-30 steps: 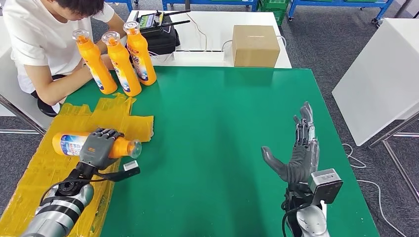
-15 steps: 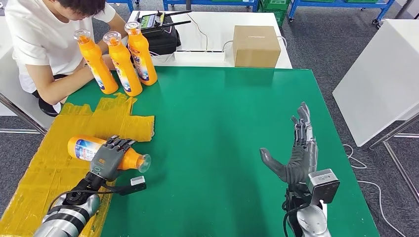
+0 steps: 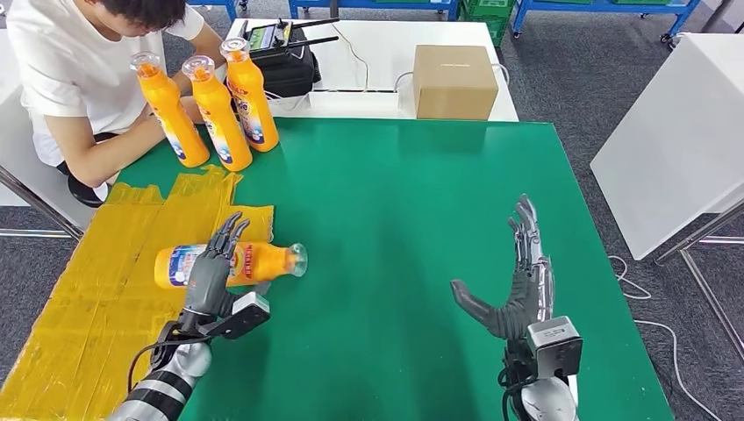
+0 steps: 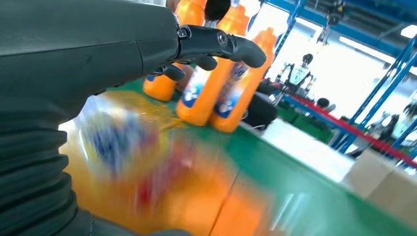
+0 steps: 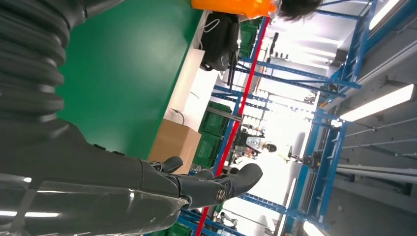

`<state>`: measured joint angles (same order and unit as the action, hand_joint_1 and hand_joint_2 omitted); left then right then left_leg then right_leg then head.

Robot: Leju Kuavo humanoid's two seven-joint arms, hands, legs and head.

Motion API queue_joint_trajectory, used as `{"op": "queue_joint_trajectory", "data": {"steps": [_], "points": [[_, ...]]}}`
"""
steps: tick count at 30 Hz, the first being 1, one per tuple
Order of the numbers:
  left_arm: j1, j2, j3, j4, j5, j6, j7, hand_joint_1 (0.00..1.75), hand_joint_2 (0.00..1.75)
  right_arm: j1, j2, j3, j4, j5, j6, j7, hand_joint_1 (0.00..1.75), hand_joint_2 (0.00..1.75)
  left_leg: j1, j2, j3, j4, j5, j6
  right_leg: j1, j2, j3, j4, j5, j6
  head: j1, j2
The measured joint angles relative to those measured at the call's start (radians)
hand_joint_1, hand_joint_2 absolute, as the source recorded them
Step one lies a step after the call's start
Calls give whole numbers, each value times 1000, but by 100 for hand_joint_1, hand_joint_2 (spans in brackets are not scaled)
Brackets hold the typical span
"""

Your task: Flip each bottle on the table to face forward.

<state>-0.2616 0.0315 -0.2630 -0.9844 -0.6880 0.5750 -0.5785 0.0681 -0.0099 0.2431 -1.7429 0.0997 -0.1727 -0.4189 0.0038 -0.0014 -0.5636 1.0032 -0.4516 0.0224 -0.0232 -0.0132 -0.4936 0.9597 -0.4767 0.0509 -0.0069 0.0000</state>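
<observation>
Left hand [image 3: 211, 274] lifts, fingers opening, off the lying bottle [image 3: 230, 263] near the counter [image 3: 395, 219] left edge, letting it go, while the right hand [image 3: 518, 289] hovers open, idle.

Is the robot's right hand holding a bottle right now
No, the right hand hangs above the green table with its fingers spread and nothing in it.

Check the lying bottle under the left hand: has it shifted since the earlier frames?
Yes. The lying bottle has slid rightward off the yellow sheet toward the bare green table, with the left hand moving with it.
</observation>
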Motion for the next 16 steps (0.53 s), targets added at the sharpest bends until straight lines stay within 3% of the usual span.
{"op": "queue_joint_trajectory", "data": {"steps": [16], "points": [[40, -32, 16, -140, 67, -81, -9, 0, 175, 6, 1, 4, -1, 26, -25, 1, 0, 175, 0, 0, 0, 0, 0, 0, 0, 0, 0, 0, 0, 0, 0, 0]]}}
